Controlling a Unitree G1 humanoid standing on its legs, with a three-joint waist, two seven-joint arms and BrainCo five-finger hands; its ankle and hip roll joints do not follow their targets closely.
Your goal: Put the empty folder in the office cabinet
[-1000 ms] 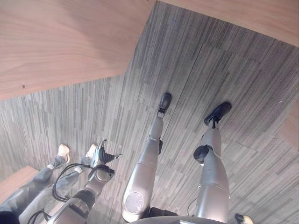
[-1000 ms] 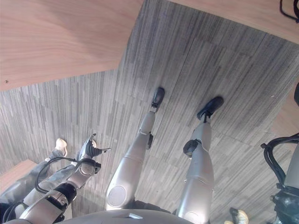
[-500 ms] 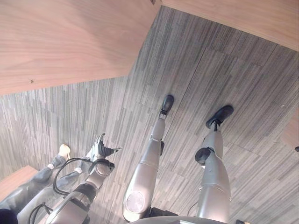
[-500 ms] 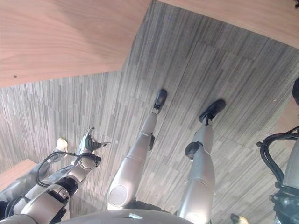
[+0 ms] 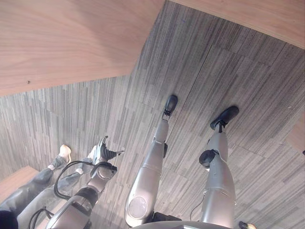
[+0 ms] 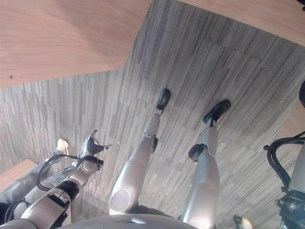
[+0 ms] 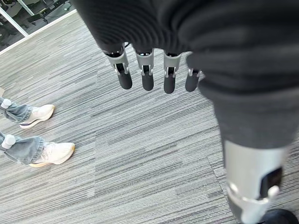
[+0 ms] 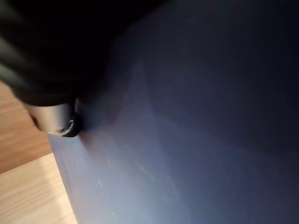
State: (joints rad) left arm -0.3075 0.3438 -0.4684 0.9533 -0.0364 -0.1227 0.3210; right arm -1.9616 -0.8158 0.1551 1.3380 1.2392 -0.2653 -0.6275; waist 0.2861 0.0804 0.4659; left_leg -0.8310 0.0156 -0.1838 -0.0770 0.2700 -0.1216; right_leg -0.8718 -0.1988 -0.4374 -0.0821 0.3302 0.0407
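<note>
A blue folder [image 8: 196,121] lies right against my right hand in the right wrist view, its flat face reaching to a straight edge over a pale wooden surface [image 8: 28,196]. A silver, dark-tipped digit of my right hand [image 8: 58,119] presses on the folder's face, pinching it. My left hand [image 5: 102,153] hangs at my lower left above the carpet. Its fingers [image 7: 147,77] are straight and relaxed and hold nothing.
A large wooden panel [image 5: 62,38] spans the upper left and another wooden edge [image 5: 257,14] runs along the upper right, with grey striped carpet [image 5: 200,62] between. A person's legs in jeans with pale shoes [image 7: 39,114] stand close beside my left hand. More wood [image 5: 16,177] shows at lower left.
The whole view has shifted slightly, so the camera moved. My left hand still hangs open and the person's legs stay beside it.
</note>
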